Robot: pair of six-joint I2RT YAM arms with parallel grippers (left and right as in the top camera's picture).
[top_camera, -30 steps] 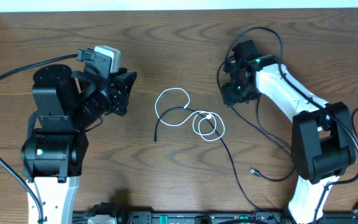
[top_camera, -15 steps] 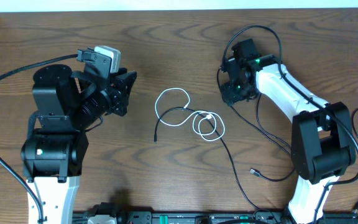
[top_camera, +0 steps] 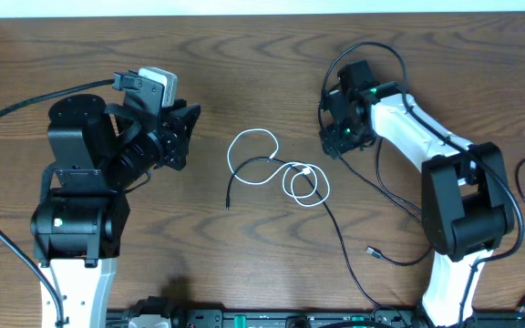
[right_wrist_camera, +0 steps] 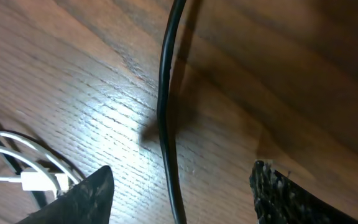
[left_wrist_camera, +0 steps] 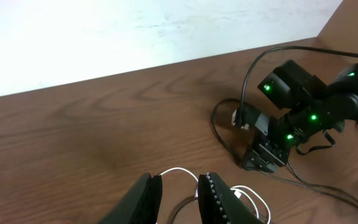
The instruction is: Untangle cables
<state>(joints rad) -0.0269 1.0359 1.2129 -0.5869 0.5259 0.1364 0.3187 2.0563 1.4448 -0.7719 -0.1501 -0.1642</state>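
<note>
The left arm is sitting folded on its side of the wooden table [top_camera: 244, 55]. The left gripper [top_camera: 186, 137] is pointing toward the middle, its fingers a narrow crack apart with nothing between them. The right arm is reaching forward and bending down, the right gripper [top_camera: 334, 146] hanging low over the wood with its fingers spread wide, released. A black cord [right_wrist_camera: 165, 124] is lying untouched between them; I cannot tell whether it belongs to the arm. The cables are lying mid-table between the two grippers. The white cable [top_camera: 253, 131] is curling into one open loop and a tighter coil, and a thin black cable [top_camera: 335, 228] is threading through it and trailing toward the near edge. The wood is looking dark, shiny and grained.
</note>
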